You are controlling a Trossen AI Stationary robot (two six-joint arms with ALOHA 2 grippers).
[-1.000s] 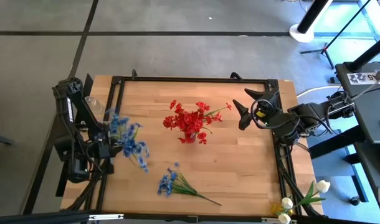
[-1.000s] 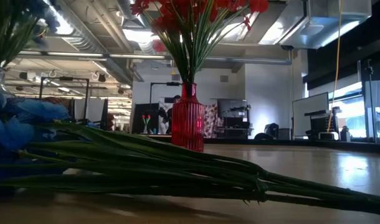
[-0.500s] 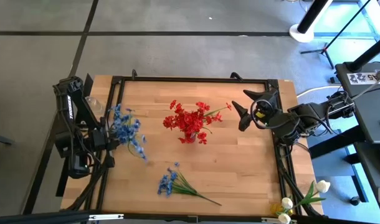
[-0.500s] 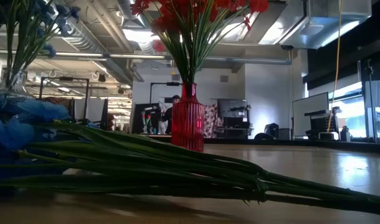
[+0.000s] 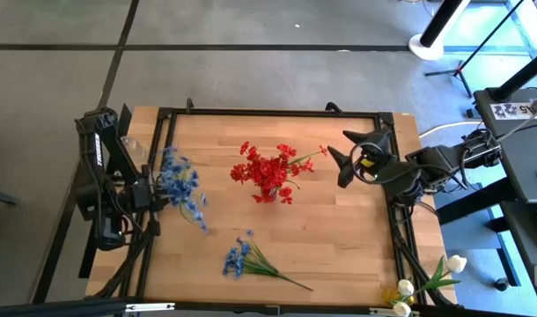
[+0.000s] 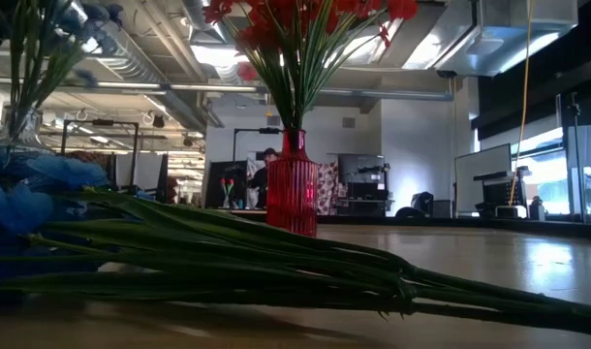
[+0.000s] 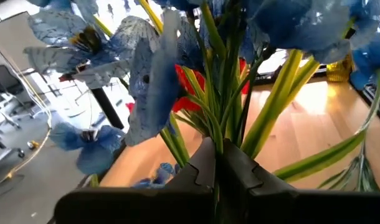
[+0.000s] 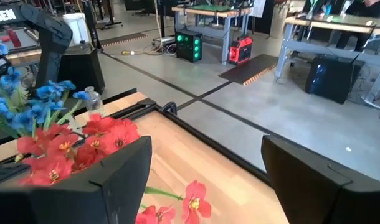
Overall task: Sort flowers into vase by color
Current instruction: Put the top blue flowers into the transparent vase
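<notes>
The left hand [image 5: 154,195] is pinching a blue sprig [image 5: 180,183] by its stems near the surface's [image 5: 339,229] left edge, beside what is probably a clear vase [image 5: 135,150]. Lowering the stems upright should be seating them cleanly. The right hand [image 5: 342,163], fingers spread, is waiting near the red bouquet [image 5: 268,172]; another blue sprig [image 5: 242,257] is lying in front.

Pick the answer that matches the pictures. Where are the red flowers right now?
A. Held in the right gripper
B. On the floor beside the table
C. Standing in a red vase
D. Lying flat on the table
C: in the low view the red flowers rise upright out of the red vase, which stands on the table.
</notes>
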